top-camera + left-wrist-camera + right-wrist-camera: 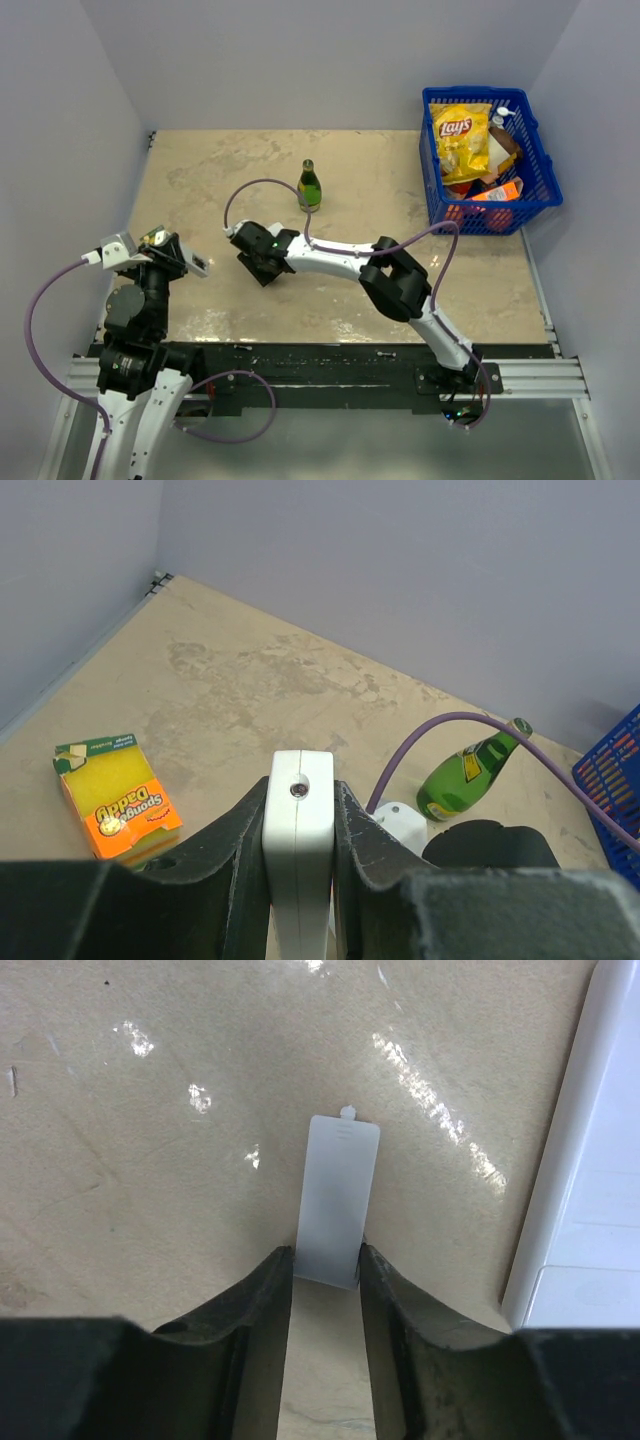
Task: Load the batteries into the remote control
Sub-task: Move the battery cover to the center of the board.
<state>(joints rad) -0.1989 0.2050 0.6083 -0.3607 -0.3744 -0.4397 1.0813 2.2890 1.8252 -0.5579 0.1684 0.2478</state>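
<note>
Your left claw is clenched and your right claw is closing on white plastic, on the near side of the green bottle [309,187].

Nearest you, well left of the bottle, your left claw [300,810] is clamped tight on the remote control [296,880], a smooth white bar held edge-on with a small screw hole in its end face. Closer to the bottle, just on its near-left side, your right claw [326,1253] has its dark fingertips against both long edges of the battery cover [340,1190]. The cover is a thin, flat white rectangle with a tiny tab, lying on the glossy, mottled beige surface [150,1160]. A boxy yellow-and-orange sponge pack [117,798] sits far left of the bottle. The bottle itself is glossy glass, standing upright. Well to its right is a blue plastic lattice basket [543,165] holding a crinkled yellow chip bag [461,140].
</note>
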